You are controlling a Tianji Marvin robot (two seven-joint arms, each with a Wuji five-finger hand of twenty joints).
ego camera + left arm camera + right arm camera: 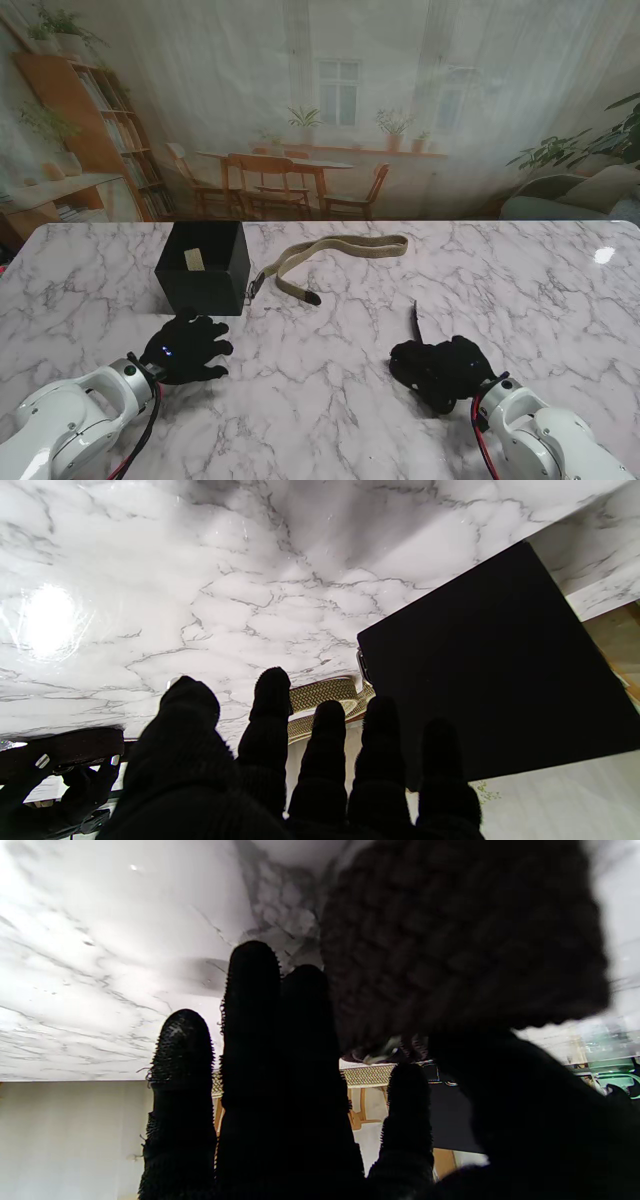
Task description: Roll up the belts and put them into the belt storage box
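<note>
box (203, 268): black | belt (330, 254): tan, woven | table (330, 400): white marble, grey veins | fingers (270, 715): black knit

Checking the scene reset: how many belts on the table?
2. A tan woven belt lies loose right of the black storage box. A dark belt is at the right hand. The box's inside is partly hidden.

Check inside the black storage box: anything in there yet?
Inside the black storage box only a small pale tag or card shows; no rolled belt visible. Its near wall hides the floor.
</note>
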